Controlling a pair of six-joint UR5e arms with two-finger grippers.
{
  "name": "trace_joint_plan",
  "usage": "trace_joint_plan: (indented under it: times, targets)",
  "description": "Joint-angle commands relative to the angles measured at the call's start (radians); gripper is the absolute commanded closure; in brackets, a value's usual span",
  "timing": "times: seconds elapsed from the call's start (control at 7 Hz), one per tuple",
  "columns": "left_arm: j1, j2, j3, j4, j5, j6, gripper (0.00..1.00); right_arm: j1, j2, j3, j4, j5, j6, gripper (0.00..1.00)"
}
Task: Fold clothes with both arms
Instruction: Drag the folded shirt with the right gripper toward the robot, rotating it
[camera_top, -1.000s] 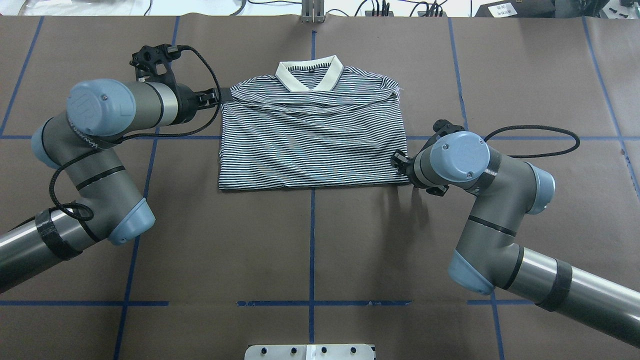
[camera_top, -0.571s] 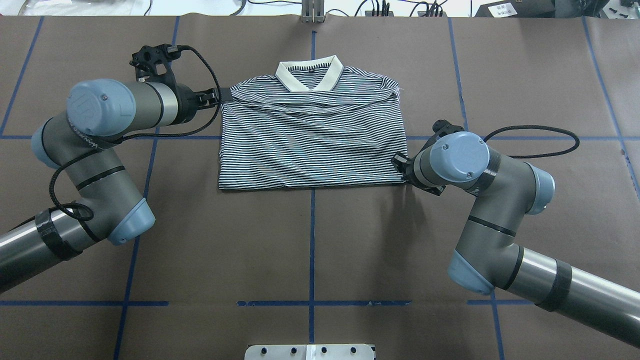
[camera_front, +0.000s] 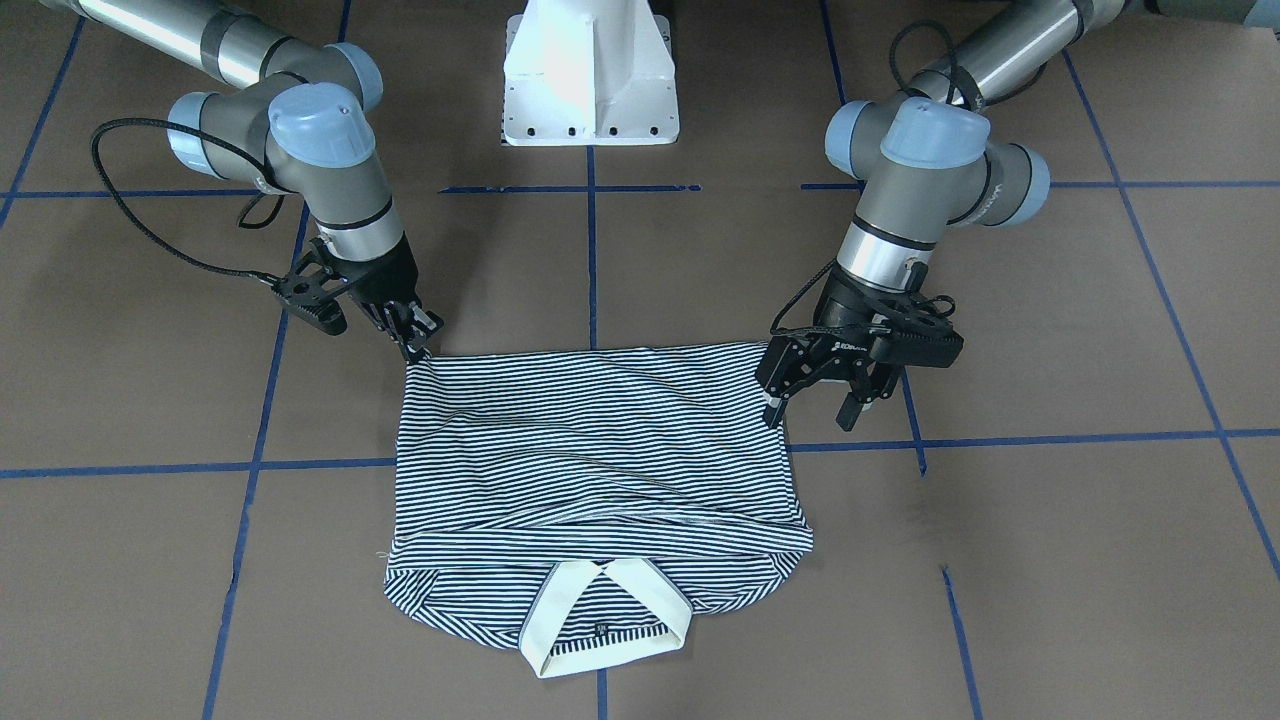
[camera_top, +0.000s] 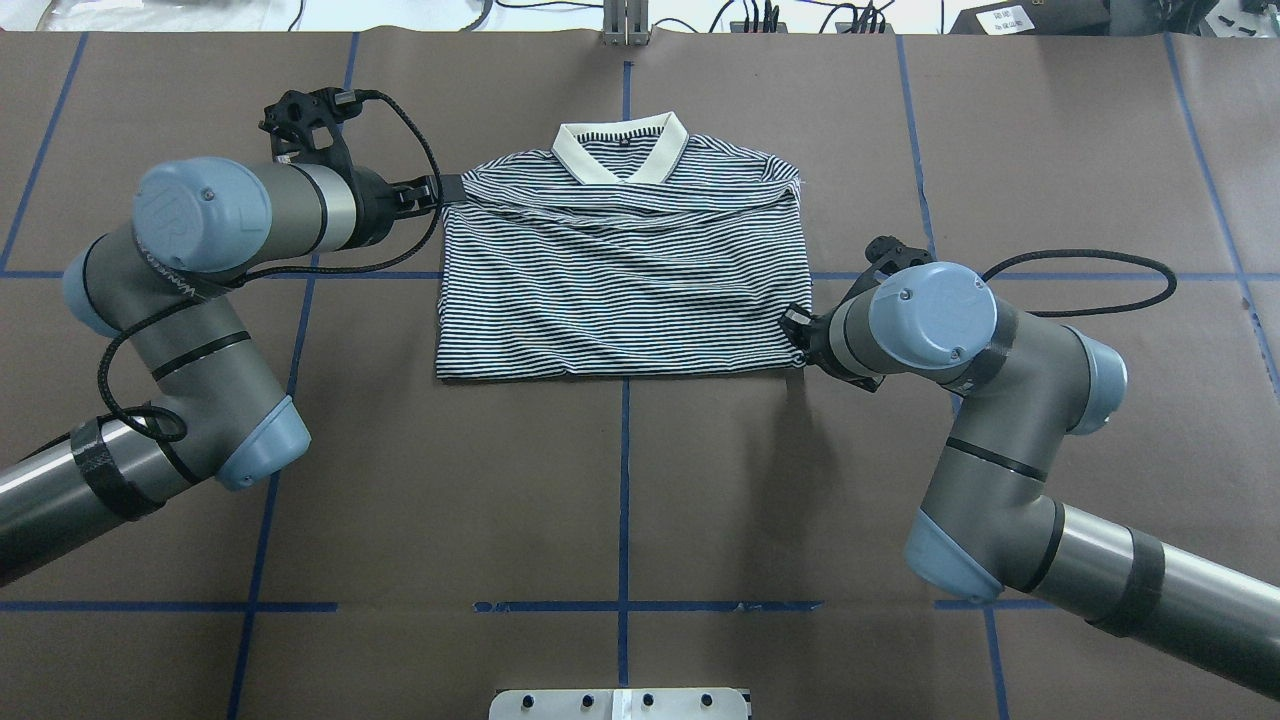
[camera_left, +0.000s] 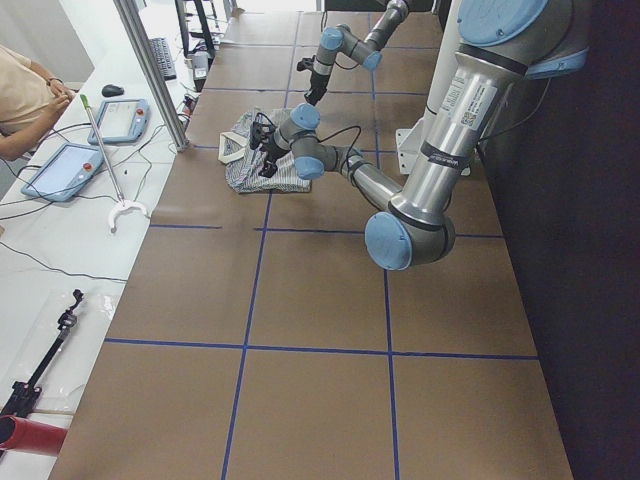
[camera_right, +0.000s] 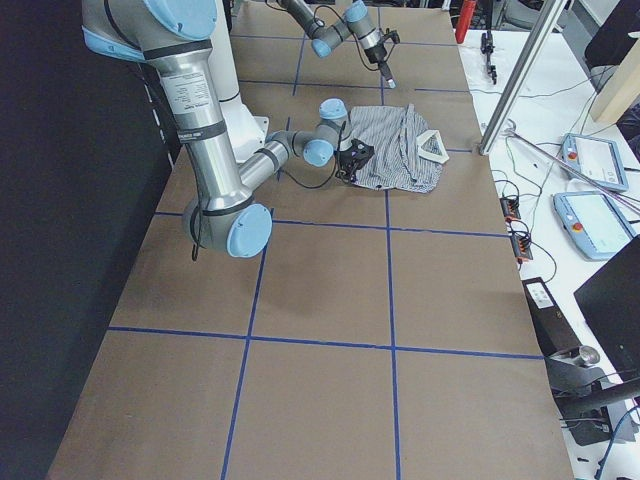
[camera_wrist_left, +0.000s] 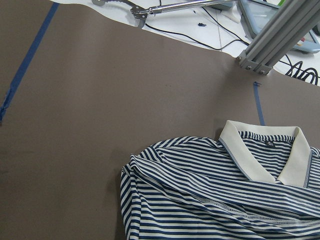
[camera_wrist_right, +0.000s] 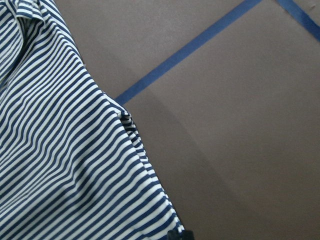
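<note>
Shirt (camera_top: 620, 270) lies folded flat on the table (camera_top: 450, 500). My right gripper (camera_front: 418, 348), at its right side, is pinched onto the corner nearest me; my left gripper (camera_front: 811, 408) hangs spread wide at the opposite edge, holding nothing.

You're looking at a robotics lab. Table (camera_top: 700, 480) is papered brown and marked with a blue tape grid (camera_top: 624, 500), with a white pedestal (camera_front: 590, 70) standing on it. The white side bench (camera_left: 60, 250) carries two teach pendants (camera_left: 62, 170) next to an aluminium extrusion post (camera_left: 150, 70).
</note>
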Motion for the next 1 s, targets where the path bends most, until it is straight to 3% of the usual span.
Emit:
trace_joint_plan:
  times: [0.0,0.29,0.57,0.86]
  targets:
    - [0.001,-0.001,-0.007,0.001,-0.004,0.0,0.0,-0.097,-0.172,0.193,-0.004,0.005,0.005,1.0]
    - [0.058,0.004,-0.009,-0.011,0.001,-0.008,0.0,-0.289,-0.358,0.44,-0.072,0.005,0.102,1.0]
    - [0.078,0.009,-0.068,-0.03,-0.001,-0.141,0.0,-0.516,-0.37,0.551,-0.274,-0.001,0.152,1.0]
    - [0.113,0.013,-0.082,-0.028,0.007,-0.192,0.0,-0.57,-0.371,0.584,-0.353,0.005,0.153,1.0]
